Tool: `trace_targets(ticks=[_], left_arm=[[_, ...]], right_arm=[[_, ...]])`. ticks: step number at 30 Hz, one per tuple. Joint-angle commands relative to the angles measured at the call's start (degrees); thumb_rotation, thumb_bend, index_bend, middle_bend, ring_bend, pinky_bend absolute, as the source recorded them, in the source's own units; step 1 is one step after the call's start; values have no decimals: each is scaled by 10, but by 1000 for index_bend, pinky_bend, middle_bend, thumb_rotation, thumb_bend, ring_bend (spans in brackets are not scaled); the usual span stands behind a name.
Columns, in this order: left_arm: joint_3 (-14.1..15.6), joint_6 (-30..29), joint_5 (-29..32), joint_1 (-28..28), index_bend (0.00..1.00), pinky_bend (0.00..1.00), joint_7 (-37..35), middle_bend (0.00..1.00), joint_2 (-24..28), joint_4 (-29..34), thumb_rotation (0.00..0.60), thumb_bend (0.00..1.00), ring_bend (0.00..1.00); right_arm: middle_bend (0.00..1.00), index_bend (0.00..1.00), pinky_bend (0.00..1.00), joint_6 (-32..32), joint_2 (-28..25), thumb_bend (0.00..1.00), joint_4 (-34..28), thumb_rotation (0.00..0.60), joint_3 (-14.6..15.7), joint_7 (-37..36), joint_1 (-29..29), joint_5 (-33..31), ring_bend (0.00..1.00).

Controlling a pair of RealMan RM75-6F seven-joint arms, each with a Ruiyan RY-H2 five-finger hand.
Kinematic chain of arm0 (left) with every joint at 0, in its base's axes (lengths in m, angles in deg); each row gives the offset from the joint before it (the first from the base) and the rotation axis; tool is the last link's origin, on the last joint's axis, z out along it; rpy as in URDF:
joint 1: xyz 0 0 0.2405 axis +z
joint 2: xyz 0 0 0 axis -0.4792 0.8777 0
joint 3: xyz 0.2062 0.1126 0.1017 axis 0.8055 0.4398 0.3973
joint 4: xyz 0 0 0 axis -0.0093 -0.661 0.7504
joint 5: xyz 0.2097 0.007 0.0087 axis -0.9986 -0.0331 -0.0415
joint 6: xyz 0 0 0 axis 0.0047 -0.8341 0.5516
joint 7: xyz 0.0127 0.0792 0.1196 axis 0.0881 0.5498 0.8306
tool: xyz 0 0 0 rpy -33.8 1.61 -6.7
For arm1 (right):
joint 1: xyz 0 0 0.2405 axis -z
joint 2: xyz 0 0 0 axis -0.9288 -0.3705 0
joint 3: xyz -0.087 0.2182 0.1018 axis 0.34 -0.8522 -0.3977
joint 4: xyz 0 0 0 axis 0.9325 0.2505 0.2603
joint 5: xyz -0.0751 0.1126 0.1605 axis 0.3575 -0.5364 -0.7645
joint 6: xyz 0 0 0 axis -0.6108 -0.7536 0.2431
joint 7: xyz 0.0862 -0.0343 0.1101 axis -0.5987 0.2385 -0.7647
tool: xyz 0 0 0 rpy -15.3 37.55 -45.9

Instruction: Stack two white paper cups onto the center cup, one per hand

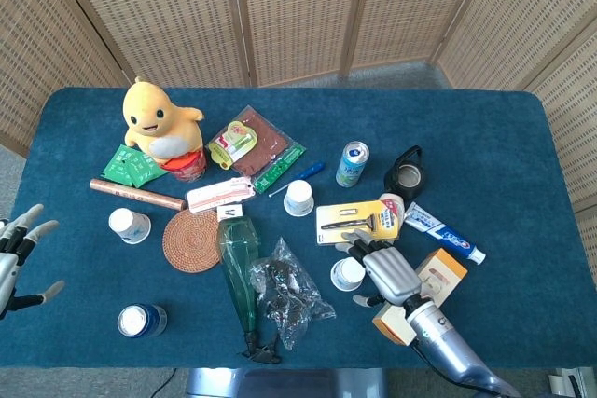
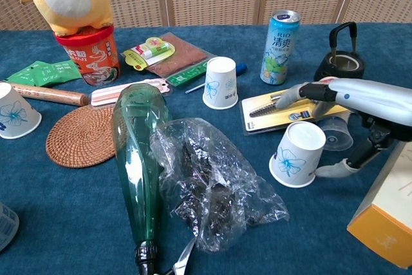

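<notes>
While no white paper cup (image 2: 297, 154) is stacked yet, right hand (image 2: 360, 117) brackets it, fingers spread, apparently without grip; left hand (image 1: 20, 253) idle, spread.

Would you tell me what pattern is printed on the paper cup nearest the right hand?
A blue flower on white, clearest in chest view.
</notes>
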Motion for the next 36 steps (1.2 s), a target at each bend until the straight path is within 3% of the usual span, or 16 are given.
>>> trace_targets(ticks=[1, 9, 25, 36], left_arm=[[0, -1, 0, 1, 149, 107, -1, 0, 0, 0, 600, 244, 0], [1, 4, 3, 0, 150, 107, 4, 0, -2, -1, 600, 243, 0], [1, 6, 4, -1, 149, 108, 10, 0, -4, -1, 600, 243, 0], [1, 8, 4, -1, 149, 108, 7, 0, -4, -2, 600, 244, 0]], right_arm=[[139, 177, 275, -4, 2, 210, 7, 600, 4, -8, 1, 3, 0], [200, 211, 355, -20, 3, 227, 23, 600, 16, -45, 6, 27, 21], [359, 375, 457, -42, 38, 346, 76, 600, 22, -73, 9, 46, 141], [399, 413, 490, -59, 36, 391, 67, 600, 23, -82, 10, 63, 179]])
